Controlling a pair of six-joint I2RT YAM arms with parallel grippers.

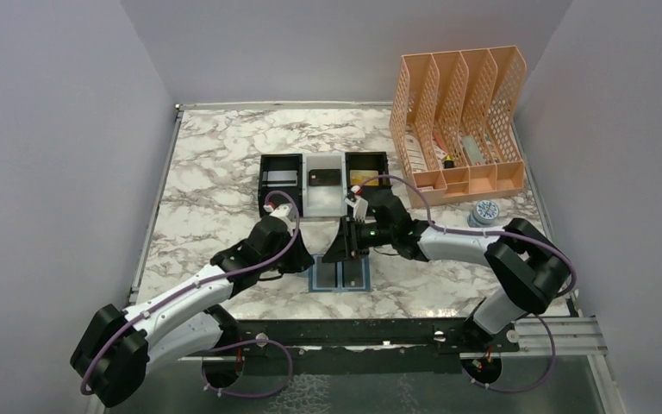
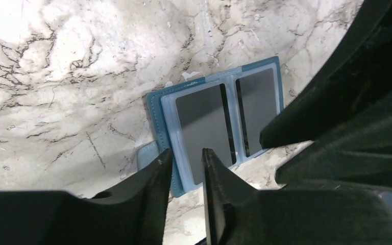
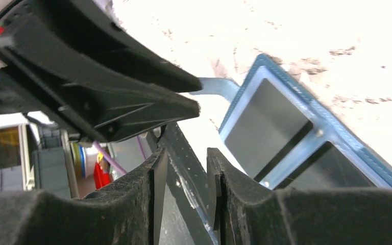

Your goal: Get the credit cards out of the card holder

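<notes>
The card holder (image 1: 340, 278) lies open and flat on the marble near the front edge. In the left wrist view the card holder (image 2: 158, 109) shows two dark grey windows in its light blue pockets. My left gripper (image 2: 186, 155) hovers over its far left corner, jaws slightly apart and holding nothing. The right gripper (image 3: 186, 155) is narrowly open beside the card holder (image 3: 316, 122), whose windows (image 3: 265, 125) show to its right. From above, the left gripper (image 1: 303, 259) and right gripper (image 1: 343, 250) flank the holder's far edge.
A black-and-white three-compartment tray (image 1: 323, 211) stands behind the grippers, with a silvery card (image 1: 280, 178), a black card (image 1: 323, 177) and a gold card (image 1: 362, 178) in it. An orange file organiser (image 1: 461, 121) fills the back right. A small round object (image 1: 483, 211) lies near it.
</notes>
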